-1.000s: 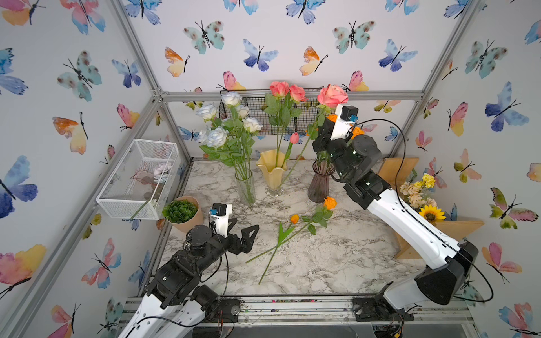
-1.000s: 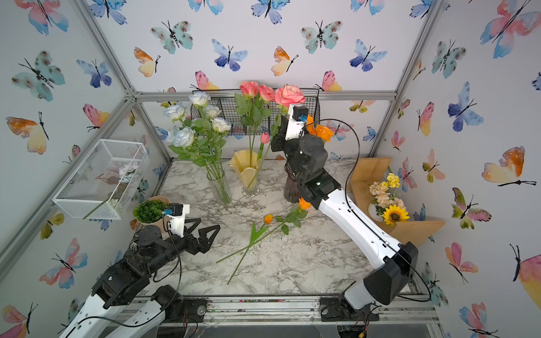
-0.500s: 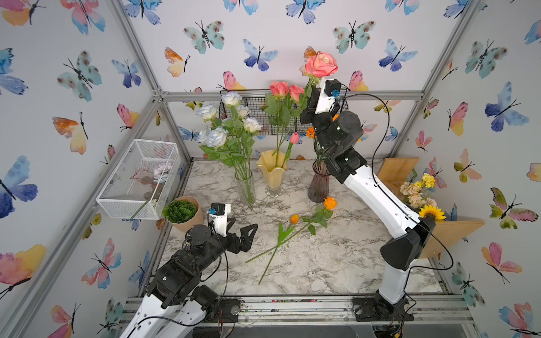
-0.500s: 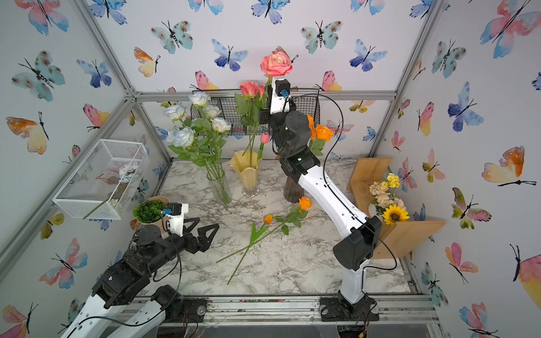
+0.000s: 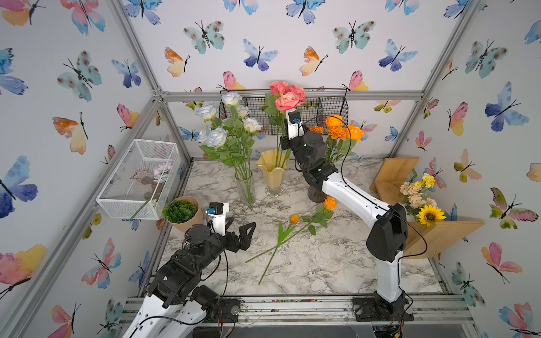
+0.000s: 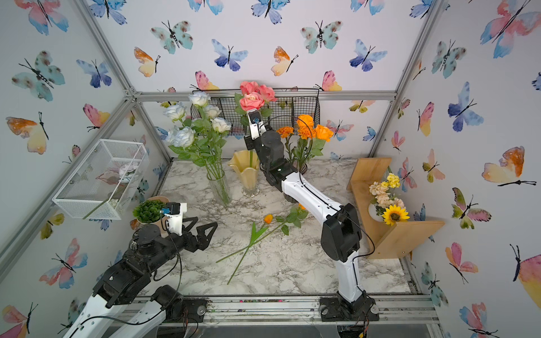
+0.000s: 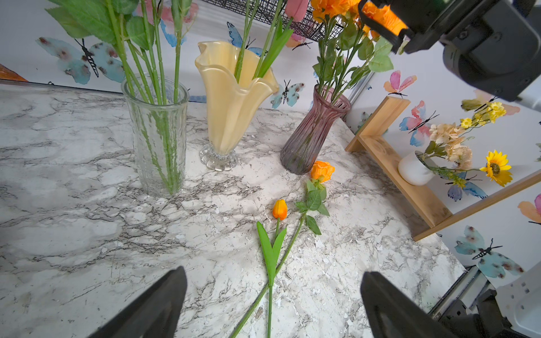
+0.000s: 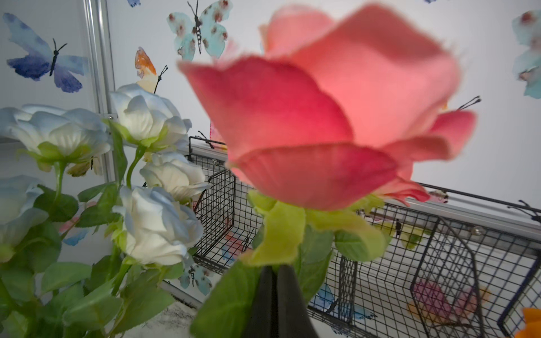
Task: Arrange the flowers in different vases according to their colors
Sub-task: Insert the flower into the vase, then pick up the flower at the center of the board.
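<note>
Above yellow vase (image 5: 270, 172): right gripper (image 8: 273, 281) clamps pink rose (image 8: 322, 117) stem; should lower straight, keeping stem inside rim; left gripper (image 7: 272, 278) gapes empty.

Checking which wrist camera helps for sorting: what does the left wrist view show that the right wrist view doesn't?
Only the left wrist view: the clear vase, yellow vase and purple vase, an orange rose and orange tulip lying on the marble table, and the left fingers wide open. Only the right wrist view: the pink rose bloom up close, white rose blooms, and the right fingers shut just below the pink bloom. Both: the black wire basket and the butterfly wall.
</note>
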`<state>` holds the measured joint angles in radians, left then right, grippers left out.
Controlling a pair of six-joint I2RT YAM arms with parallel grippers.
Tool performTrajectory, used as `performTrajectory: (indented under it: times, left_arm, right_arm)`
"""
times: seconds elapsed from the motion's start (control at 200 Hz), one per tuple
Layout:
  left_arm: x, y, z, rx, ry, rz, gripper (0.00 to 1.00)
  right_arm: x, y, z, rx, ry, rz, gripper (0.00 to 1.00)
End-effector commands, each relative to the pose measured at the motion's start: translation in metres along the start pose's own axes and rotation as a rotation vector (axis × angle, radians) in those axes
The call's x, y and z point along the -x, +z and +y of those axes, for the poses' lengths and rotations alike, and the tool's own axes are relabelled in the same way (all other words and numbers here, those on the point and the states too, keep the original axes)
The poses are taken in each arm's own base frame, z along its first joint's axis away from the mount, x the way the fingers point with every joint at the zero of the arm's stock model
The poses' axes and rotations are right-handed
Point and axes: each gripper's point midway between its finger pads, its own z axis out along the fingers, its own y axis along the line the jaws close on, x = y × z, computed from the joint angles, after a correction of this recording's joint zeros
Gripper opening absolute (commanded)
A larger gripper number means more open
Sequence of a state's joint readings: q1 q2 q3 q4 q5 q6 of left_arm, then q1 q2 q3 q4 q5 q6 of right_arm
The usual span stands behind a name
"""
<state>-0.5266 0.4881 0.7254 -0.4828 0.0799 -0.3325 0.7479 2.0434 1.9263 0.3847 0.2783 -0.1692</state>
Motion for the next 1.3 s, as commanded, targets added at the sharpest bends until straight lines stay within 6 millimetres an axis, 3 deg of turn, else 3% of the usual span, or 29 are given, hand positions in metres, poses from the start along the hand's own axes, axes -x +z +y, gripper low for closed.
performTrajectory:
  times: [0.0,0.09,0.265,0.486,0.616,0.801,0.916,1.046,1.126,1.291]
  left_arm:
    - [0.001,0.000,-0.004,-0.029,0.014,-0.008,0.99]
    - [0.001,-0.001,-0.004,-0.029,0.014,-0.010,0.99]
    - [0.001,-0.001,-0.004,-0.032,0.015,-0.011,0.99]
    - [0.002,-0.001,-0.003,-0.030,0.014,-0.014,0.99]
    - [0.001,0.000,-0.003,-0.031,0.015,-0.011,0.99]
    - [0.000,0.002,-0.004,-0.034,0.015,-0.001,0.99]
    - [-0.001,0.003,-0.004,-0.037,0.014,0.007,0.99]
    - [-0.003,0.006,-0.004,-0.036,0.013,0.019,0.99]
    - [-0.004,0.007,-0.004,-0.036,0.012,0.025,0.99]
    - [-0.004,0.008,-0.003,-0.035,0.012,0.029,1.00]
  right_arm:
    - [-0.002,0.006,0.013,0.032,-0.013,0.004,0.06]
    - [-0.012,0.013,0.017,0.038,-0.015,0.053,0.34]
    - [0.007,0.008,0.008,0.010,0.008,0.075,0.67]
    - [0.046,-0.017,-0.013,-0.024,0.108,0.108,0.75]
    - [0.067,-0.041,-0.028,-0.042,0.199,0.132,0.83]
    - [0.080,-0.085,-0.047,-0.066,0.294,0.200,0.82]
    - [0.075,-0.119,-0.060,-0.098,0.368,0.277,0.80]
    - [0.050,-0.164,-0.070,-0.136,0.459,0.381,0.77]
    - [0.030,-0.191,-0.074,-0.160,0.509,0.458,0.75]
    - [-0.038,-0.239,-0.069,-0.208,0.574,0.671,0.72]
